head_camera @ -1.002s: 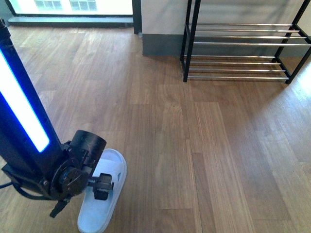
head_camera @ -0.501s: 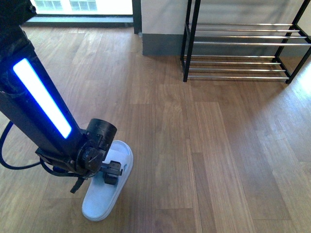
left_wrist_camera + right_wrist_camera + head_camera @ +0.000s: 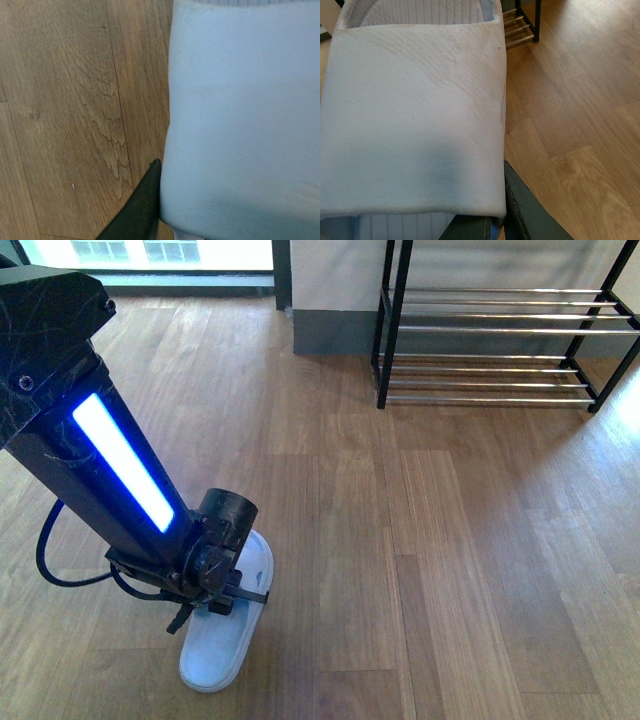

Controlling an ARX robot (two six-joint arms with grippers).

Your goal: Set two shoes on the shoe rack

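Front view: the left gripper [image 3: 232,592] presses on a white shoe [image 3: 215,655] on the floor, well apart from the shoe rack [image 3: 500,330]. Left wrist view: one finger [image 3: 137,212] touches it, but I cannot tell the jaws' state. Right wrist view: the right gripper [image 3: 495,220] clamps a second shoe [image 3: 415,115].

Three eyes: one on my body, one on each wrist.

My body camera looks forward and down over the wood floor [image 3: 420,540]. It has the shoe rack [image 3: 500,340] far to the right and my left arm [image 3: 120,470] near on the left, above a pale shoe [image 3: 222,645]. My left wrist camera faces the floor from so close that this shoe fills over half its frame. My right wrist camera sits just as close against the other shoe [image 3: 415,115] and looks toward the rack, so it shares the rack's foot and the floorboards with the body view.
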